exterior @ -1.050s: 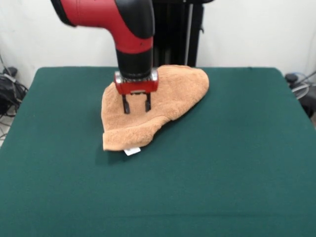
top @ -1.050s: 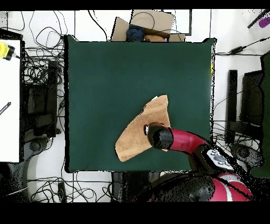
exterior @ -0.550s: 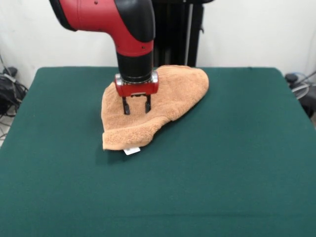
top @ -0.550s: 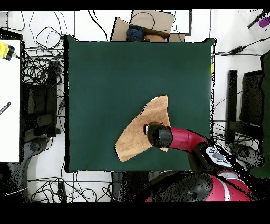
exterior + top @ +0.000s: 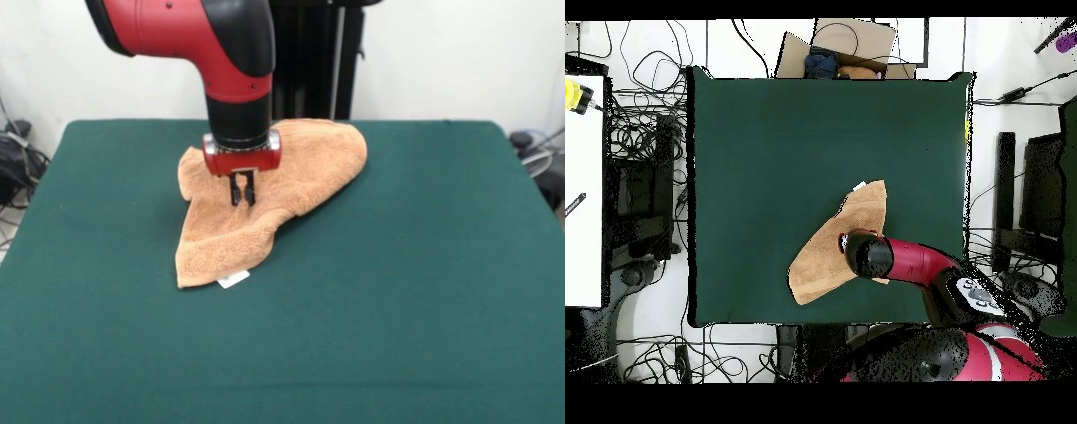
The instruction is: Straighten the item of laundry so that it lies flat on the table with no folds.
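The gripper [image 5: 242,192] was spread open over the towel [image 5: 265,190] half a second ago, its two black fingers apart and resting on the cloth; now they have drawn together and pinch a small ridge of terry between them, so the grasp has just been made. The cloth has answered: directly under the gripper it rises into a little peak, the edge on the gripper's left-hand side in the front view has pulled inward and puckered, and the lower corner with the white tag [image 5: 233,279] has slid a touch further away from the gripper, toward the camera. In the overhead view the arm [image 5: 900,262] covers the grasp, and the towel [image 5: 835,252] shows as a folded, elongated wedge reaching away from the gripper on both sides, lying on the green table [image 5: 765,150] close to the edge by the robot's base. It looks doubled over, not yet flat. My reading is that the pinch is on the upper layer, so the next move would be to lift and draw that layer off the one beneath; the risk is catching both layers and dragging the whole bundle.
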Robot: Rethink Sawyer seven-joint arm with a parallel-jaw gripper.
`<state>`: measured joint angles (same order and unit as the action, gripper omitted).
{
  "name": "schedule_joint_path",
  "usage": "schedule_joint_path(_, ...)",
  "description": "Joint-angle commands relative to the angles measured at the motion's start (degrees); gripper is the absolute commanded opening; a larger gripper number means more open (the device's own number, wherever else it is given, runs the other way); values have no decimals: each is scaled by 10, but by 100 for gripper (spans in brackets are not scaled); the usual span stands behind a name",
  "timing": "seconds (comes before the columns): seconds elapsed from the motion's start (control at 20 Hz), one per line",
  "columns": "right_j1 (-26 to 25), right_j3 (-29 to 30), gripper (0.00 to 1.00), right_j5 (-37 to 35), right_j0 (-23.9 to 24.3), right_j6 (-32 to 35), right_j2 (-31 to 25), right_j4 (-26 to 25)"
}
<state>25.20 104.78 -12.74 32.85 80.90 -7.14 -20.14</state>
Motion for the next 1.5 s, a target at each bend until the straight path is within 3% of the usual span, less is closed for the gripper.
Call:
schedule_joint_path(0.05,-105,-82,0,62,-19,47,-62,-23)
schedule_joint_path(0.9,-104,-104,0,39,-26,31,-55,-27)
schedule_joint_path(1.25,-114,-163,0,-45,40,-83,-114,-68)
schedule_joint_path(1.5,-124,-176,0,-65,68,-95,-145,-96)
